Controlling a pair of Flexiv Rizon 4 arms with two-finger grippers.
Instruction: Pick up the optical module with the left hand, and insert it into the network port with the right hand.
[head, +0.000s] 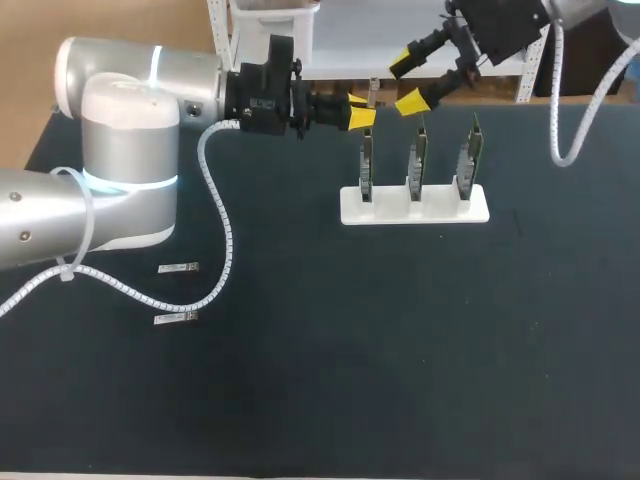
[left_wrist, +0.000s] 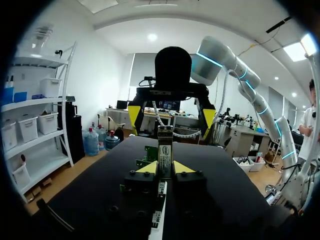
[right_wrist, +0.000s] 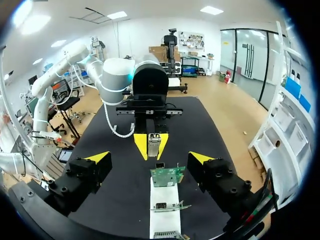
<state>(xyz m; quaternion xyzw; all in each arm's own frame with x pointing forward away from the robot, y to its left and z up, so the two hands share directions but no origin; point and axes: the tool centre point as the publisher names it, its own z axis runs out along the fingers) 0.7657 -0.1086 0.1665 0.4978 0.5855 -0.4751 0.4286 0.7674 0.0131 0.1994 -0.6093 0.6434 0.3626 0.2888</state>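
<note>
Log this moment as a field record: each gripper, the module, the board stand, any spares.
left gripper: shut on optical module, between its fingers
right gripper: open, facing the module, apart from it
board stand: white, three upright boards
spare modules: two, flat on table
insertion: not yet done

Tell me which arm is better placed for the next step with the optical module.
Right. The left gripper is shut on the optical module, holding it out, and the right gripper faces it, open, with the module just ahead of its fingers. It could likely close on the module next.
</note>
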